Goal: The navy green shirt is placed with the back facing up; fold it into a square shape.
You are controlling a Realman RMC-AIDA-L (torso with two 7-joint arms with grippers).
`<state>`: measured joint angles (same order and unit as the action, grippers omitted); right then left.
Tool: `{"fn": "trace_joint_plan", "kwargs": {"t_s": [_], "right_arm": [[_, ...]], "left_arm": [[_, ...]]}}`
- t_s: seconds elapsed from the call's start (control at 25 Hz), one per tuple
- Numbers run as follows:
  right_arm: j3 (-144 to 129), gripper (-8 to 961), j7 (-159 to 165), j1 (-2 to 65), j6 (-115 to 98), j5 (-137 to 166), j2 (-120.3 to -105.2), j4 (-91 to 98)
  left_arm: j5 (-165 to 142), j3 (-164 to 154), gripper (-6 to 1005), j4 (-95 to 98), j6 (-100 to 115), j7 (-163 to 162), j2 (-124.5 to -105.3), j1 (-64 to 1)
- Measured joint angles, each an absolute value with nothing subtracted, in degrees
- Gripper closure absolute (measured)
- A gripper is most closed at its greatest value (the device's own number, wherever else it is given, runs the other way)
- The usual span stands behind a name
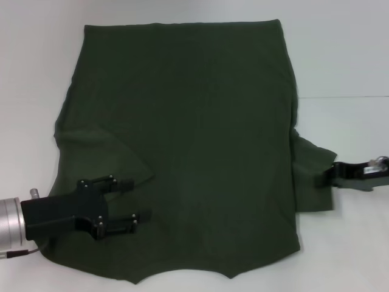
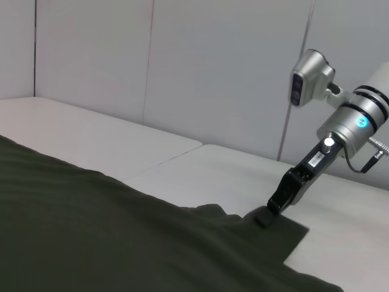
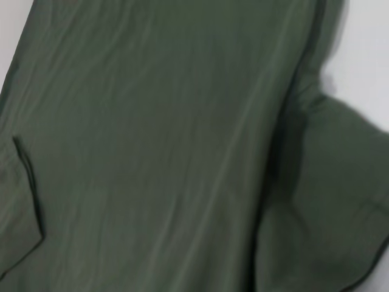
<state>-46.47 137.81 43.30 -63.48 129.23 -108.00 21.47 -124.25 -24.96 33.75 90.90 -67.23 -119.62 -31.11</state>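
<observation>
The navy green shirt (image 1: 200, 121) lies spread flat on the white table, plain side up and hem toward the far edge. Its left sleeve is folded in over the body as a flap (image 1: 115, 155). My left gripper (image 1: 130, 202) hovers over the shirt's near left corner, just below that flap, open with only flat fabric under its fingers. My right gripper (image 1: 321, 180) is at the outer edge of the right sleeve (image 1: 310, 176). In the left wrist view the right gripper (image 2: 270, 213) looks narrow and shut, pinching the sleeve's (image 2: 273, 228) edge. The right wrist view shows mostly shirt fabric (image 3: 152, 152).
The white table (image 1: 346, 243) extends bare to the right of the shirt, with a seam (image 1: 346, 97) running across it. A panelled wall (image 2: 213, 73) stands beyond the table's right side.
</observation>
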Motion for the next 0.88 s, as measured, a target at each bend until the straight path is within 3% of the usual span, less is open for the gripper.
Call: {"fn": "trace_joint_plan", "kwargs": {"t_s": [0.16,0.52,0.88], "right_arm": [[-44.81,938,136.32,41.1,-65.0,129.09,-107.13,24.49],[-42.35,937,131.12,39.97,-68.96,129.2,-103.57,25.58],[-42.37,935,129.01,39.76,-71.43,132.01,-102.42,30.76]], "left_arm": [[-124.2,-24.96,200,33.75,90.87,-67.44,-119.62,-31.04],[-124.18,-24.89,199,33.75,90.87,-67.72,-119.62,-31.02],[-124.18,-24.81,198,33.75,90.89,-67.95,-119.62,-31.0]]}}
